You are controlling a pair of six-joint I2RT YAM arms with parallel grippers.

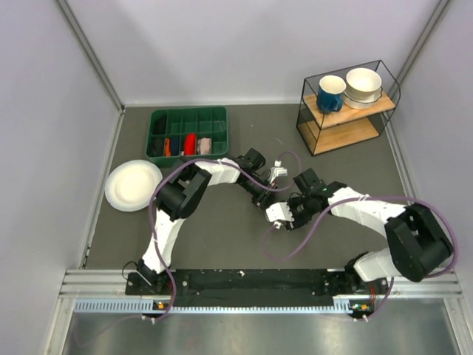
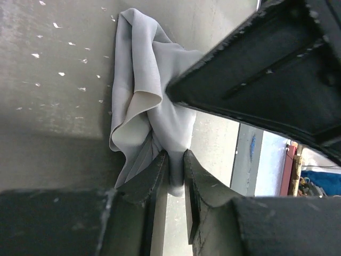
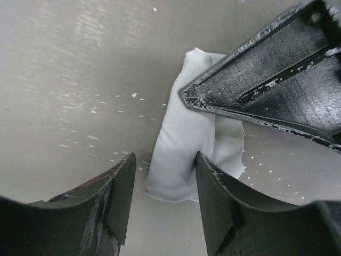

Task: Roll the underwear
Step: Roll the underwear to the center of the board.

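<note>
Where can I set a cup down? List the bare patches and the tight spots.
Free: the mat between the green tray and the wire shelf; the strip between the arms and the near rail; the right side below the shelf. Crowded: the centre, where both arms meet over the underwear, and the left back by the tray and white plate.

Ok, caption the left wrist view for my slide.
Left gripper pinching a fold of the bunched grey underwear on the table.
</note>
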